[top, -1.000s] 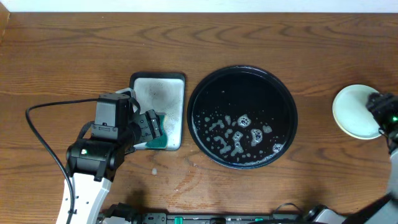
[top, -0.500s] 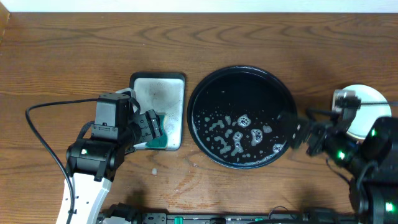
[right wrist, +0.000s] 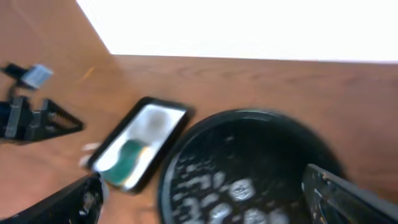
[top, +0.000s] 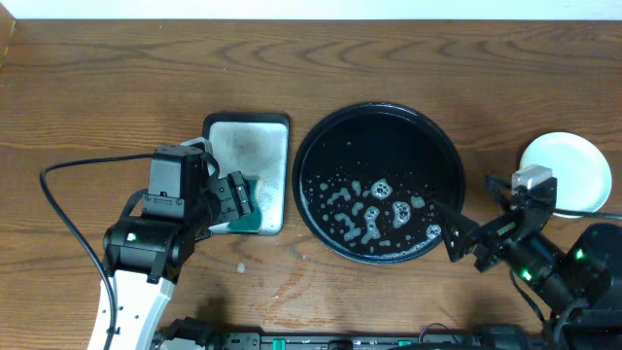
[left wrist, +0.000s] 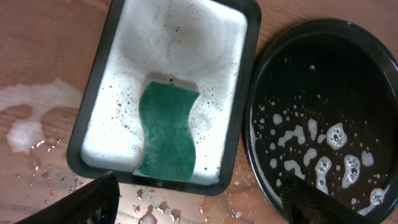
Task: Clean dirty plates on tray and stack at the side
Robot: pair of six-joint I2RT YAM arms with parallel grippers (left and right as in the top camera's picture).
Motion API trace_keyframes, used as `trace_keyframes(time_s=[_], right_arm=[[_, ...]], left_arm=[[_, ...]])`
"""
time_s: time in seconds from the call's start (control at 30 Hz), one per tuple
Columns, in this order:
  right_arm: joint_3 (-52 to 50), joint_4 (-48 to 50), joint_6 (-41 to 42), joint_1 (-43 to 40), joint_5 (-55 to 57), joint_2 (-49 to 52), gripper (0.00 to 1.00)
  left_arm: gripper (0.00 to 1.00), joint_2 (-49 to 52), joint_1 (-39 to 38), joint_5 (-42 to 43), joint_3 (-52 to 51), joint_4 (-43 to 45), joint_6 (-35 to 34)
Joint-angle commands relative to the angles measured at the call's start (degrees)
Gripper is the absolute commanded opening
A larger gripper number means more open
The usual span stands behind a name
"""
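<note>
The right gripper (top: 443, 231) hangs spread and empty at the edge of the foamy tray (top: 379, 108), plates (top: 573, 170) apparently parked aside as clean, while the left gripper (top: 241, 202), also spread, hovers over the sponge (left wrist: 166, 134).

The round, glossy black tray (top: 379, 122) lies flat at the middle of the worktop (top: 505, 87). White suds dot its wet floor, mostly toward the near side. To its right, apart from it, a pale mint plate (top: 573, 165) sits upright on bare brown wood grain. Whether others lie beneath it cannot be told.
</note>
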Motion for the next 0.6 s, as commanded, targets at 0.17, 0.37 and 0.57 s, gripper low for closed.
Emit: trace_keyframes(time_s=[0.17,0.37,0.57], right_arm=[[-20.0,7.63,-2.93,1.42,12.87,-18.16,0.99],[-33.18,16.15,-2.91,1.42,13.2,-29.07,0.99],[-40.98,26.69,-2.91,1.42,13.18,-30.01,0.99]], left_arm=[[0.83,-0.02,0.2,0.55,0.33,-0.13,0.15],[0.83,-0.02,0.2,0.55,0.33,-0.13,0.15],[0.83,-0.02,0.2,0.55,0.33,-0.13,0.15]])
